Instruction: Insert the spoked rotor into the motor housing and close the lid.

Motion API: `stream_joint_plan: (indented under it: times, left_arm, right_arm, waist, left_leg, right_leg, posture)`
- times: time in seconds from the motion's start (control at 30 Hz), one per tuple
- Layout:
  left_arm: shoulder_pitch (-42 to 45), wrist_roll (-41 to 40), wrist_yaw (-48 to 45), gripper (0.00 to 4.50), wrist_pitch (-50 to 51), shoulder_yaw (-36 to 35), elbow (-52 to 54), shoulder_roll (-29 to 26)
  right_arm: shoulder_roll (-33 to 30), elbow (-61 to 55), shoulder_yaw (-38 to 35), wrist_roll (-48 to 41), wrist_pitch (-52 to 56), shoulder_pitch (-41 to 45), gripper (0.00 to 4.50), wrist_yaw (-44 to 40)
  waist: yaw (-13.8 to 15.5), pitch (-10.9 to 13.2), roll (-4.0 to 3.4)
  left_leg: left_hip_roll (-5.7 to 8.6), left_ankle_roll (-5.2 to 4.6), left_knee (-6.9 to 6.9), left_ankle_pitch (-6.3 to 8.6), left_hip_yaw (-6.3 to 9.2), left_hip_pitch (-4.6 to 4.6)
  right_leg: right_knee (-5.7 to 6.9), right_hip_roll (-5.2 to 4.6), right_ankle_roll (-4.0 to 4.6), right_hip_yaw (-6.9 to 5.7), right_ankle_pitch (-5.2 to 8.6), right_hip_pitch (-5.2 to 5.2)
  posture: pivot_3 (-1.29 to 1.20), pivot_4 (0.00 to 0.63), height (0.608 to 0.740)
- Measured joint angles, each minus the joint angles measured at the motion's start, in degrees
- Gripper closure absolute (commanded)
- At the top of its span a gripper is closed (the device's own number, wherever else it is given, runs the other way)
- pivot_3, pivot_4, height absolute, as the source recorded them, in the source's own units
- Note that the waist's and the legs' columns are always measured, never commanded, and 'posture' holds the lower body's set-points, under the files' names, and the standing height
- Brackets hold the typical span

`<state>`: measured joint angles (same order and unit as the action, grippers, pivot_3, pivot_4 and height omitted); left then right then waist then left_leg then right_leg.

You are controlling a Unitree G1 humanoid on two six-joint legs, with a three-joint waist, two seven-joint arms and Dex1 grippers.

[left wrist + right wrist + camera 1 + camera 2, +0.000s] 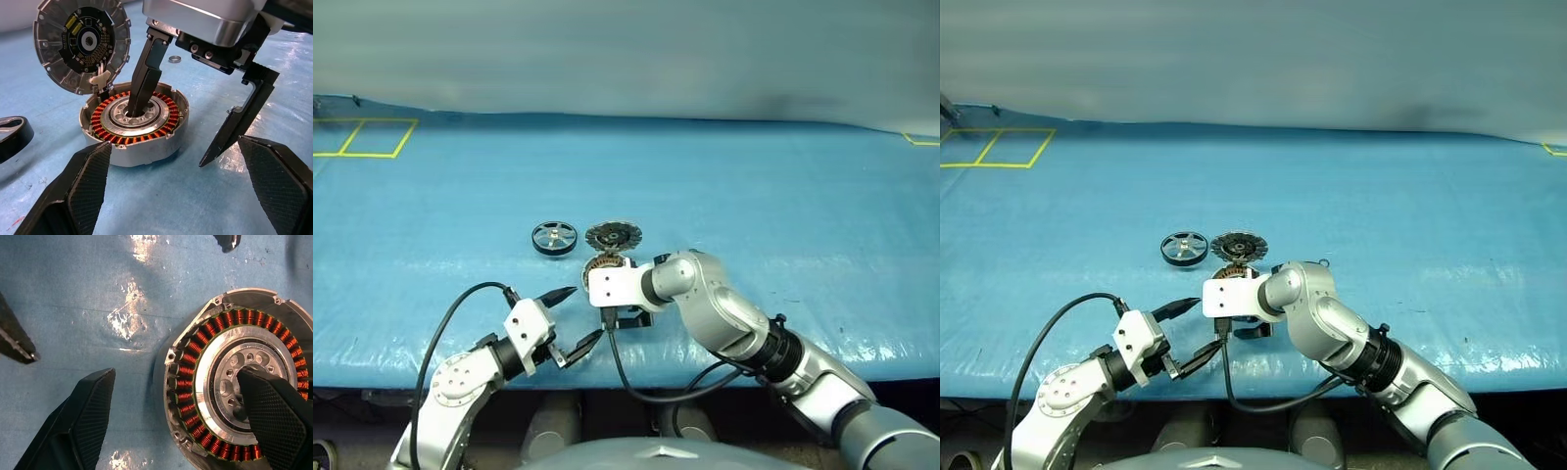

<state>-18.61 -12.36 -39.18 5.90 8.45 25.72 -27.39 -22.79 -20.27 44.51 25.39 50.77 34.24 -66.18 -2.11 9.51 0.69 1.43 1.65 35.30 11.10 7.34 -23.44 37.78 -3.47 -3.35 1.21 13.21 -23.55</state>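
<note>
Both grippers spread wide, holding nothing. Right gripper (171, 132): one finger (144, 81) in motor housing (134, 125) hub, other outside wall. Left gripper (579, 315) near table edge. Left wrist view shows copper windings, ribbed lid (80, 41) hinged upright. Head view: spoked rotor (554, 238) beside lid on blue cover (754, 215).

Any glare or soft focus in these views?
Right wrist view: white glare patches on the blue sheet; windings of the housing sharp. Left wrist view: near fingers of the left pincer soft, lid crisp. Eye views: even light.
</note>
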Motion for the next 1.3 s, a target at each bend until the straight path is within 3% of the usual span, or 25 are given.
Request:
stream_joint_plan:
  times: [0.37,0.53,0.8,1.03,1.3]
  left_arm:
    - [1.8,-0.1,-1.1,0.00,1.3,0.4,-0.1,0.0]
    - [2.8,-0.1,-1.3,0.00,2.7,1.1,-0.2,0.1]
    - [4.1,-2.2,0.0,0.00,7.4,0.7,-0.2,0.2]
    - [5.1,-3.8,-1.0,0.00,8.9,0.8,-0.2,-0.4]
    - [5.9,-4.0,-2.0,0.00,8.5,0.8,-0.1,-1.0]
  right_arm:
    - [-3.9,-6.9,-3.2,-4.1,2.5,0.9,0.35,0.7]
    - [-2.0,-14.2,-18.6,-13.1,3.4,-8.4,0.35,4.4]
    - [-7.5,-24.2,-39.0,-20.9,7.1,-32.3,0.35,10.3]
    - [7.3,-19.9,-44.9,-21.8,-1.7,-40.2,0.35,28.6]
    - [16.1,-2.9,-43.2,-19.7,-20.0,-39.2,0.35,45.9]
  waist:
    - [0.0,0.0,-0.02]
    - [0.6,0.0,0.00]
    - [1.0,0.1,-0.06]
    - [0.6,0.1,-0.10]
    - [0.6,0.1,-0.13]
  left_leg:
    - [0.00,0.00,0.03,0.00,0.06,-0.09]
    - [0.04,-0.01,0.00,0.01,0.14,-0.15]
    - [-0.03,-0.02,0.09,0.03,0.04,-0.10]
    - [-0.10,-0.01,0.16,0.03,-0.08,-0.12]
    - [-0.06,-0.02,0.02,0.02,-0.10,-0.12]
  right_leg:
    - [0.00,-0.01,-0.01,-0.07,0.00,-0.05]
    - [-0.08,-0.03,-0.06,-0.15,0.01,-0.01]
    - [0.02,-0.03,-0.04,-0.13,0.06,0.00]
    - [0.04,-0.09,-0.02,-0.13,0.07,-0.02]
    - [0.00,-0.10,-0.02,-0.12,0.06,-0.08]
  posture:
    - [0.00,0.150,0.740]
    - [0.00,0.150,0.740]
    - [0.00,0.150,0.740]
    - [0.00,0.150,0.740]
    - [0.00,0.150,0.740]
